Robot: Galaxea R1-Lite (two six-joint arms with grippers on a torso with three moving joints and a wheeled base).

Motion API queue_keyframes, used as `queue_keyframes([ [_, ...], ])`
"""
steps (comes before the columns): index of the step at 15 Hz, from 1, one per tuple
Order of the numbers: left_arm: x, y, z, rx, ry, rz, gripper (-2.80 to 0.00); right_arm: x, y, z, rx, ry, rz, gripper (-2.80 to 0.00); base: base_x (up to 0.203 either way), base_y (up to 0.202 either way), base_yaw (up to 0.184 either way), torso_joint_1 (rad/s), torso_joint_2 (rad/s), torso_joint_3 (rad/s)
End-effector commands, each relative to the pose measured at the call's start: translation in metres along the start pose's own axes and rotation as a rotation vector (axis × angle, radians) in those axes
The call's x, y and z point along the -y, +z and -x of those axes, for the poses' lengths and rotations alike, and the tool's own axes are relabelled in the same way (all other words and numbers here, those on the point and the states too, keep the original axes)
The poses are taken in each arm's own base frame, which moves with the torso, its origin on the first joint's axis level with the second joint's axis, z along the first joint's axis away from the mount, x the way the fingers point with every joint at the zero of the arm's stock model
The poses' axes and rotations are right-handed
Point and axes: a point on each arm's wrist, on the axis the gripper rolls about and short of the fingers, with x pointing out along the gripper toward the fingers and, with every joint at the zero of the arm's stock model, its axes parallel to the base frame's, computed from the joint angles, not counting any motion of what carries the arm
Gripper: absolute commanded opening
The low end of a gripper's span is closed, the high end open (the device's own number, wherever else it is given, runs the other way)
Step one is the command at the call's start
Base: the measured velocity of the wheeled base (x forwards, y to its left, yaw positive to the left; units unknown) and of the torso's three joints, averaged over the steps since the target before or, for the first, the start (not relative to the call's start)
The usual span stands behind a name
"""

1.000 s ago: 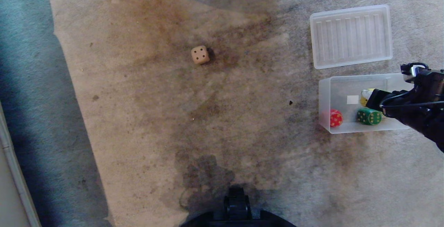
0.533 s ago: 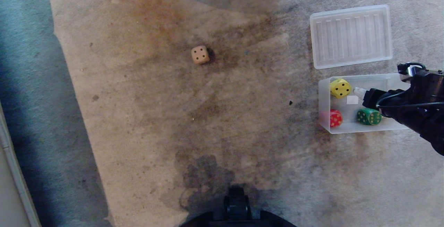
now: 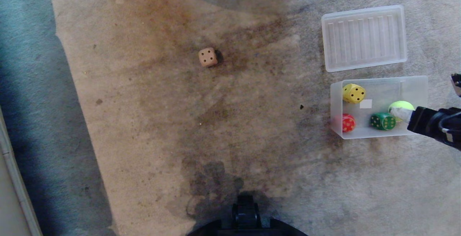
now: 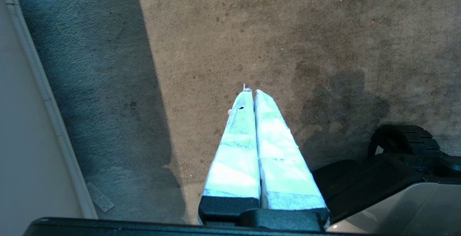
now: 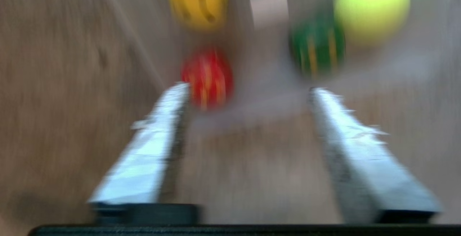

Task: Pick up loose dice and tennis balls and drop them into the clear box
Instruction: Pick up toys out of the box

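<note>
A tan die (image 3: 207, 57) lies alone on the stained carpet, left of centre. The clear box (image 3: 414, 81) stands at the right. Inside it are a yellow die (image 3: 353, 93) (image 5: 198, 0) in the far left corner and a tennis ball (image 3: 400, 107) (image 5: 371, 7) near the right end. My right gripper (image 3: 400, 114) (image 5: 248, 90) hovers at the box's near right corner, open, with nothing between its fingers. My left gripper (image 4: 252, 92) is parked shut over bare carpet beside my base.
A red die (image 3: 347, 122) (image 5: 208, 77) and a green die (image 3: 383, 121) (image 5: 317, 48) also lie in the box. Its ribbed lid (image 3: 364, 38) lies flat just beyond it. My base (image 3: 246, 218) shows at the near edge, and a wall skirting (image 3: 14, 178) runs along the far left.
The right gripper opened and the yellow die dropped into the box's far left corner. The arm then drew back to the right, uncovering the tennis ball. The tan die stayed put.
</note>
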Motion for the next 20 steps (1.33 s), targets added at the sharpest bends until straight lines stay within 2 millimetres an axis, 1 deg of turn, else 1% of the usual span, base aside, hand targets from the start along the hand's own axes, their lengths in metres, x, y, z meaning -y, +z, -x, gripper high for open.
queue_keyframes([
  [1, 0.0, 0.0, 0.0, 0.0, 0.0, 0.0, -2.8, -0.002, 0.003, 0.027, 0.037, 0.01, -0.002, -2.8, 0.0, 0.0, 0.0, 0.0, 0.0, 0.0],
  [3, 0.0, 0.0, 0.0, 0.0, 0.0, 0.0, -2.8, -0.002, 0.001, 0.028, 0.024, 0.011, 0.001, -2.8, 0.0, 0.0, 0.0, 0.0, 0.0, 0.0],
  [4, 0.0, 0.0, 0.0, 0.0, 0.0, 0.0, -2.8, 0.0, -0.009, 0.037, -0.026, 0.007, 0.006, -2.8, 0.0, 0.0, 0.0, 0.0, 0.0, 0.0],
  [5, 0.0, 0.0, 0.0, 0.0, 0.0, 0.0, -2.8, 0.001, -0.017, 0.054, -0.046, 0.01, 0.014, -2.8, 0.0, 0.0, 0.0, 0.0, 0.0, 0.0],
  [6, 0.0, 0.0, 0.0, 0.0, 0.0, 0.0, -2.8, 0.001, -0.024, 0.075, -0.044, 0.02, 0.035, -2.8, 0.0, 0.0, 0.0, 0.0, 0.0, 0.0],
  [7, 0.0, 0.0, 0.0, 0.0, 0.0, 0.0, -2.8, 0.001, -0.032, 0.104, -0.011, 0.037, 0.059, -2.8, 0.0, 0.0, 0.0, 0.0, 0.0, 0.0],
  [8, 0.0, 0.0, 0.0, 0.0, 0.0, 0.0, -2.8, 0.002, -0.043, 0.128, 0.011, 0.052, 0.083, -2.8, 0.0, 0.0, 0.0, 0.0, 0.0, 0.0],
  [9, 0.0, 0.0, 0.0, 0.0, 0.0, 0.0, -2.8, 0.004, -0.057, 0.144, 0.0, 0.06, 0.105, -2.8, 0.0, 0.0, 0.0, 0.0, 0.0, 0.0],
  [10, 0.0, 0.0, 0.0, 0.0, 0.0, 0.0, -2.8, 0.007, -0.072, 0.151, -0.04, 0.063, 0.124, -2.8, 0.0, 0.0, 0.0, 0.0, 0.0, 0.0],
  [11, 0.0, 0.0, 0.0, 0.0, 0.0, 0.0, -2.8, 0.009, -0.084, 0.154, -0.091, 0.066, 0.143, -2.8, 0.0, 0.0, 0.0, 0.0, 0.0, 0.0],
  [20, 0.0, 0.0, 0.0, 0.0, 0.0, 0.0, -2.8, 0.009, -0.084, 0.154, -0.092, 0.067, 0.144, -2.8, 0.0, 0.0, 0.0, 0.0, 0.0, 0.0],
])
